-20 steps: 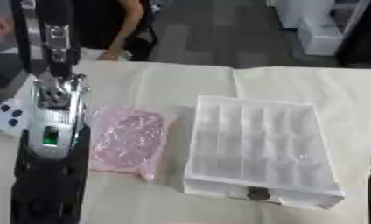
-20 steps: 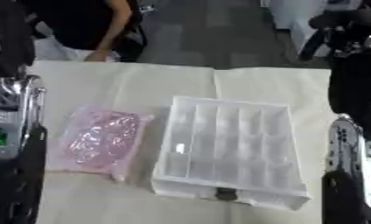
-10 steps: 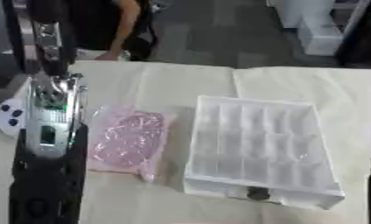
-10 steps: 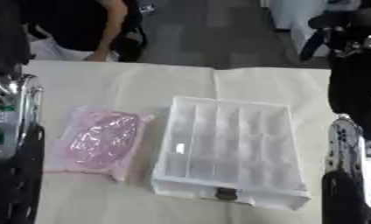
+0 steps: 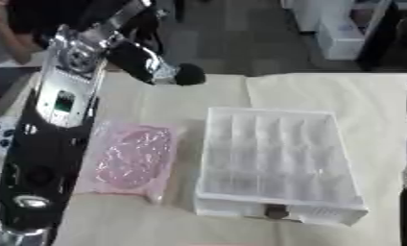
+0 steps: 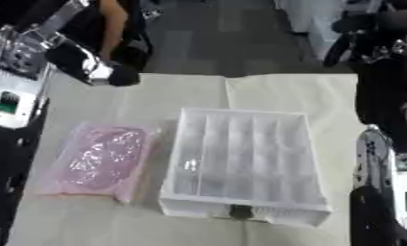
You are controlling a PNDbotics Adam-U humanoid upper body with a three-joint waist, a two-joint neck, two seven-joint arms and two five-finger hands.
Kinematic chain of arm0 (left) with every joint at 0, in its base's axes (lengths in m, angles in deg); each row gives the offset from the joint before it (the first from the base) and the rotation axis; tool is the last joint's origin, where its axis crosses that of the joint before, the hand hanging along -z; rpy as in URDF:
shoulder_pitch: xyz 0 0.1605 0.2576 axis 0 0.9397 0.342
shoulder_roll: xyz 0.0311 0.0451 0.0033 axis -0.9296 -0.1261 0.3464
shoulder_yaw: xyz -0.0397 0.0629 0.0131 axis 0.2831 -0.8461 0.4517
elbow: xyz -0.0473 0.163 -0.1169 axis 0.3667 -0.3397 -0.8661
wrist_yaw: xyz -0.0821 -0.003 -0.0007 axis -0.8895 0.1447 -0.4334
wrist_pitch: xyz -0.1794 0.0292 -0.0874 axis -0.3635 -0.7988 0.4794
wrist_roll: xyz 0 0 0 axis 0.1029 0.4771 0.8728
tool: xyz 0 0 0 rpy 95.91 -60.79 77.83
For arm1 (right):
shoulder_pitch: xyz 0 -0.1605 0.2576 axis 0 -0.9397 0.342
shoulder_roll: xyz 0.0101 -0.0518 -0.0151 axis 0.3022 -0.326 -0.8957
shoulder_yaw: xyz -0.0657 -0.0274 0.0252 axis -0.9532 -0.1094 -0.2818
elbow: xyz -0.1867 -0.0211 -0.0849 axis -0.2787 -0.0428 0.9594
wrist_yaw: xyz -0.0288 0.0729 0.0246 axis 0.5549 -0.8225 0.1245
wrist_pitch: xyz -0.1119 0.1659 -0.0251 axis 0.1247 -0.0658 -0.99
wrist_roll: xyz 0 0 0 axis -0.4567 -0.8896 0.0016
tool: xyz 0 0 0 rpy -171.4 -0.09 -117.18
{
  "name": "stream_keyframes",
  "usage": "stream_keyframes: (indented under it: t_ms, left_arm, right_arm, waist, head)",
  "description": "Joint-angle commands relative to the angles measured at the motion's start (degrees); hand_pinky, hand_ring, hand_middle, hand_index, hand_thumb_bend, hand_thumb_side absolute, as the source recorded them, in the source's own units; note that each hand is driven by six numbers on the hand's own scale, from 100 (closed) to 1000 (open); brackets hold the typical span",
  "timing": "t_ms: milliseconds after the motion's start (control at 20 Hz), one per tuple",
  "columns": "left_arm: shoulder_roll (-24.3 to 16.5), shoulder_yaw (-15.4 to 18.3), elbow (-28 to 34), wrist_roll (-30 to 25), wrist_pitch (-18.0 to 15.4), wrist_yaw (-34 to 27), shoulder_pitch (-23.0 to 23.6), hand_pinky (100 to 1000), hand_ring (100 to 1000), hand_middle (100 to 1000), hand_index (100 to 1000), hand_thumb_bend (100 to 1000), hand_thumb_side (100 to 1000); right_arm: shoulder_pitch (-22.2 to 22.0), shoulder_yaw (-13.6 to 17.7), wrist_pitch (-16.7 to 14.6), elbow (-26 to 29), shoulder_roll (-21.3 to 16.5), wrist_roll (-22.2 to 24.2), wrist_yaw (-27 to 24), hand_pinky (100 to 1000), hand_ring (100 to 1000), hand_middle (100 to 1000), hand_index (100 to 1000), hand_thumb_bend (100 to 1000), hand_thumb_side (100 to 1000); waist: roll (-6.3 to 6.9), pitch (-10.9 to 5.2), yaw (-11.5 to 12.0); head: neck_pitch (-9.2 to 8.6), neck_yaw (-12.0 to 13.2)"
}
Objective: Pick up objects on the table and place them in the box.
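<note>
left eye view | left hand (image 5: 161,68) raised above table, fingers unclear, cannot tell | pink bag (image 5: 133,157) beside box (image 5: 274,163)

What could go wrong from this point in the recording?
The flat pink plastic packet lies close beside the white divided plastic box; fingers reaching for its edge may nudge the box. The packet looks wider than any single compartment, so it may sit on top of the dividers. The left hand hangs beyond the packet, so it must come back.

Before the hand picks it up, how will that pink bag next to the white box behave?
The pink bag lies flat with a crinkled, shiny film, so it is probably floppy and may sag or slip in the fingers. Its lumpy filling looks loose and could shift. It seems light and is unlikely to roll.
</note>
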Motion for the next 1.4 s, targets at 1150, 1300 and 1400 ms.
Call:
stream_keyframes:
  t_ms: [1150, 1300, 1400]
  left_arm:
    - [-19.3, -16.7, -35.5, -22.4, -14.2, -25.1, -4.4, 392, 686, 887, 932, 941, 540]
    - [-21.0, -20.0, -32.1, -22.4, -12.9, -29.1, -4.0, 407, 692, 888, 931, 945, 508]
    - [-22.1, -21.6, -29.3, -22.4, -12.3, -30.2, -3.6, 423, 698, 889, 931, 944, 497]
  right_arm:
    - [-0.7, 0.6, -0.7, -0.6, -2.8, 0.8, 1.0, 389, 666, 846, 751, 100, 719]
    - [-0.7, 0.7, -0.7, -0.7, -3.0, 0.8, 1.1, 390, 666, 846, 751, 100, 719]
    - [-0.6, 0.7, -0.7, -0.6, -3.1, 0.8, 1.1, 390, 666, 846, 751, 100, 719]
  waist:
    - [1.21, -1.34, 2.4]
    - [1.44, -1.28, 2.5]
    - [1.56, -1.26, 2.5]
  head:
    - [-0.18, -2.1]
    - [-0.18, -2.5]
    - [-0.18, -2.9]
